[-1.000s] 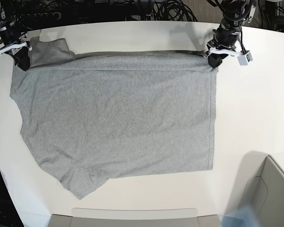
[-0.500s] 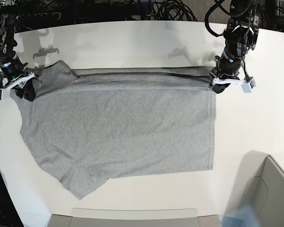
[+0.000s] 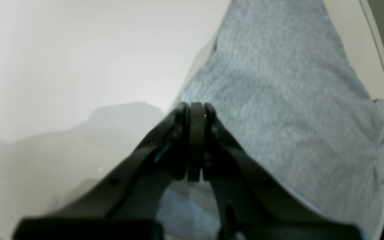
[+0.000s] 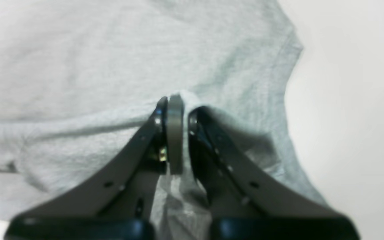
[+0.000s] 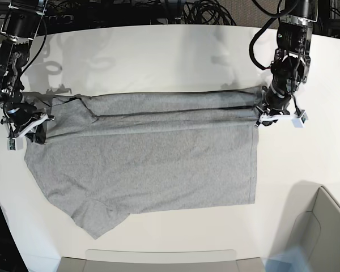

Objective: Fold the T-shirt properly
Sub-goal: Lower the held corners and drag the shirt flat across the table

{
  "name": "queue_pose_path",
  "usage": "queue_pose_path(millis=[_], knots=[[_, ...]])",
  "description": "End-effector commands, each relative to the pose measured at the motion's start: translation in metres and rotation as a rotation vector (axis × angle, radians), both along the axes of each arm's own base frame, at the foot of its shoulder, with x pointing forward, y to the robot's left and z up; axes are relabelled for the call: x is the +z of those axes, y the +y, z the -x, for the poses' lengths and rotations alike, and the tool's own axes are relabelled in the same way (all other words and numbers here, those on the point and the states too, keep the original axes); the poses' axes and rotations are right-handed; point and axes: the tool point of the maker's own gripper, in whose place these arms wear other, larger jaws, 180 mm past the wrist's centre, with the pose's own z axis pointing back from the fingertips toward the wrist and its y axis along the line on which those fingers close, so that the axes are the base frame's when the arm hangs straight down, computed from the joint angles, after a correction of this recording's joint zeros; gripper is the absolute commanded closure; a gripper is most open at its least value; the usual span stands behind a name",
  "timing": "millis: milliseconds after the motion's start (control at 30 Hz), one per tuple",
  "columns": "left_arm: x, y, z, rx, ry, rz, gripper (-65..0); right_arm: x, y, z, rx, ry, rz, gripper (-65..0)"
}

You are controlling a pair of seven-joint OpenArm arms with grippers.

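**Two pinched corners, one long fold: watch the slack**

On the left of the base view your right gripper (image 5: 24, 129) has its fingers closed on the shirt (image 5: 141, 158) at the sleeve end; its wrist view shows cloth bunched between the jaws. If that bunch is only the top layer, it could slip out as you pull nearer, and the sleeve would drop crooked.

Across the middle, the far edge of the shirt is lifted and doubled toward you, with dark creases running along the fold. Should one arm travel faster than the other, expect the fold line to skew and the hem to land off square (the near left sleeve already lies at an angle).

On the right, your left gripper (image 5: 270, 116) is clamped tight on the hem corner; little cloth shows in its jaws, so I judge the hold thin.

The table (image 5: 158, 51) is white, smooth and flat. A grey bin (image 5: 323, 226) sits at the near right, and cables (image 5: 204, 11) crowd the far side.
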Motion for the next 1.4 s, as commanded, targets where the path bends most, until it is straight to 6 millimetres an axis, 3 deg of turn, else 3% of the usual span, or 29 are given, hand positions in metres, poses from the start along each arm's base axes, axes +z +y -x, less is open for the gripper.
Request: queue_pose_path(millis=[0, 400, 633, 767, 800, 967, 1033, 1167, 1300, 1367], knots=[[0.013, 0.004, -0.014, -0.007, -0.037, -0.011, 0.0, 0.025, -0.008, -0.016, 0.007, -0.075, 0.025, 0.0], [0.009, 0.019, -0.043, 0.013, -0.037, -0.012, 0.0, 0.018, -0.012, -0.056, 0.006, -0.045, 0.039, 0.0], [-0.002, 0.024, -0.043, 0.02, -0.016, -0.01, 0.0, 0.011, 0.015, -0.073, 0.056, -0.068, 0.046, 0.0], [0.002, 0.024, -0.046, 0.018, -0.027, -0.01, 0.0, 0.006, 0.016, -0.074, 0.047, -0.076, 0.026, 0.0], [0.003, 0.023, -0.047, 0.017, -0.028, -0.01, -1.2, 0.005, 0.017, -0.074, 0.047, -0.076, 0.025, -2.7], [0.008, 0.02, -0.048, 0.007, -0.044, -0.009, -20.5, 0.006, 0.018, -0.073, 0.045, -0.08, 0.024, -22.5], [0.018, 0.015, -0.051, -0.004, -0.072, -0.009, -23.4, 0.008, 0.016, -0.073, 0.043, -0.089, 0.023, -28.8], [0.034, 0.008, -0.053, -0.02, -0.114, -0.007, -22.6, 0.026, 0.012, -0.074, 0.041, -0.133, 0.046, -30.1], [0.039, 0.003, -0.04, -0.03, -0.116, -0.005, -22.6, 0.053, -0.005, -0.062, -0.006, -0.211, 0.075, -30.0], [0.037, 0.002, -0.028, -0.008, -0.087, -0.012, -22.6, 0.053, -0.012, -0.053, -0.024, -0.202, 0.088, -30.0]])
